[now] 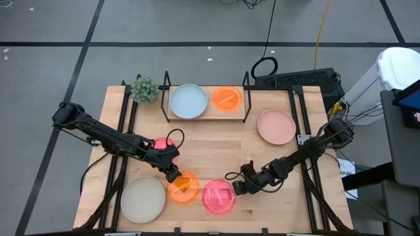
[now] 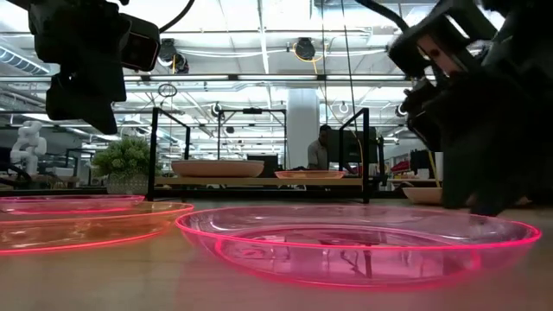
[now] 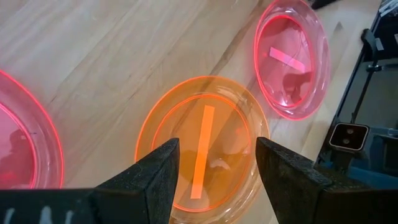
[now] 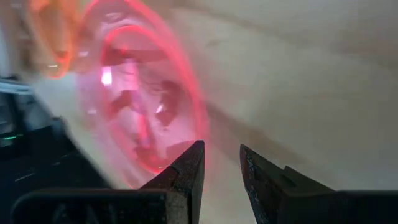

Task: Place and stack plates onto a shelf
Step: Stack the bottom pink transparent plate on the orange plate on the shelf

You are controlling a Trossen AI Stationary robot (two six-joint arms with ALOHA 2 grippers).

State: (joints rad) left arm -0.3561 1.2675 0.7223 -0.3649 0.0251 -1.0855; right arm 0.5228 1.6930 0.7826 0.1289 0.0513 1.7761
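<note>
Plates: two sit on your shelf point(image 1: 205, 117); five remain on the worktop point(image 1: 262, 157). Left gripper point(image 1: 172, 176) gapes over the orange plate point(image 1: 184, 187); right gripper point(image 1: 237, 188), parted, grasps nothing.

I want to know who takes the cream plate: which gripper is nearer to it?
Left. The left gripper hangs over the orange plate right beside the cream plate; the right gripper sits beyond the neon pink plate, farther off.
</note>
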